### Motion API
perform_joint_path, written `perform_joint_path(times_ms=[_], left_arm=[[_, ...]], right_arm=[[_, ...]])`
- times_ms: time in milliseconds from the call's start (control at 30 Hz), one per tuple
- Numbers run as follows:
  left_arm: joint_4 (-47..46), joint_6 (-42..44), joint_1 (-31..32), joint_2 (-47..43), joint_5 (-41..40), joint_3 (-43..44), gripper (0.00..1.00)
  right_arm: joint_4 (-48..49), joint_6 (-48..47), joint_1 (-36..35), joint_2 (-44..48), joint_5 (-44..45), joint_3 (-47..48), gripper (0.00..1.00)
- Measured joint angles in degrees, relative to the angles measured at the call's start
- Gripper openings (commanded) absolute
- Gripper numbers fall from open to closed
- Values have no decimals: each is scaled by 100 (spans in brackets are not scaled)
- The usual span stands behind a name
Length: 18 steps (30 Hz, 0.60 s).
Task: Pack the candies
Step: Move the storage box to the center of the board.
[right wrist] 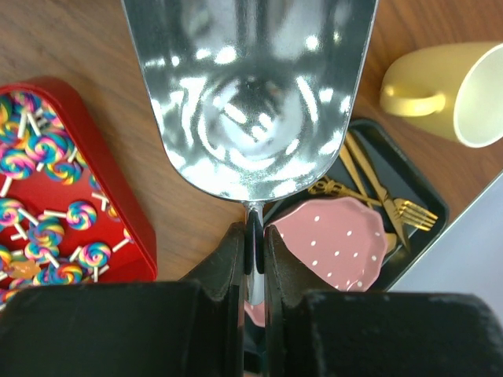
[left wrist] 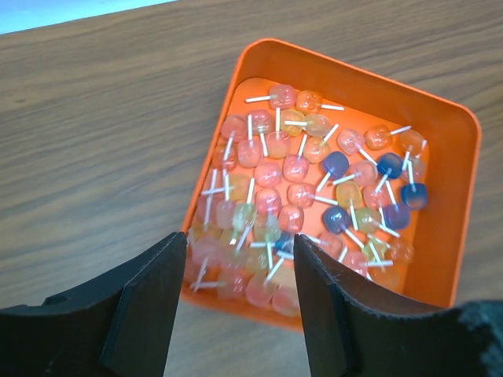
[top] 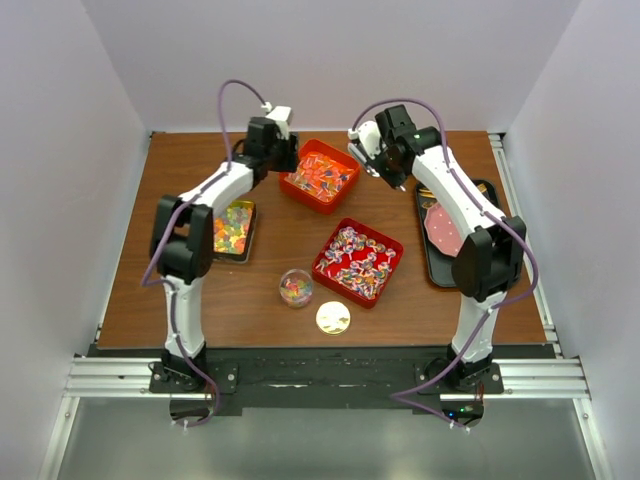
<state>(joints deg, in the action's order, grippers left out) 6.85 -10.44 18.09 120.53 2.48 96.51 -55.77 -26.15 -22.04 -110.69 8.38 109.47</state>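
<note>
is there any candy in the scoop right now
No, the scoop clamped in the right gripper shows only bare shiny metal inside.

Bare table [top: 285,235] lay open between the gummy tray [top: 232,256], orange tray [top: 303,196] and red tray [top: 388,243], while jar [top: 296,288] and lid [top: 333,318] crowded the front centre.
</note>
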Motion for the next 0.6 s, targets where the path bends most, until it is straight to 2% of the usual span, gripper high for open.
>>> perform_joint_path(times_ms=[167, 367, 600], left_arm=[[22, 271, 326, 612, -472, 619, 62], [155, 669, 393, 745, -901, 994, 61], [400, 1078, 212, 1108, -807, 1506, 57]], right_arm=[[-31, 0, 118, 63, -2, -175, 0], [-31, 0, 258, 63, -11, -184, 0], [-35, 0, 256, 61, -44, -181, 0]])
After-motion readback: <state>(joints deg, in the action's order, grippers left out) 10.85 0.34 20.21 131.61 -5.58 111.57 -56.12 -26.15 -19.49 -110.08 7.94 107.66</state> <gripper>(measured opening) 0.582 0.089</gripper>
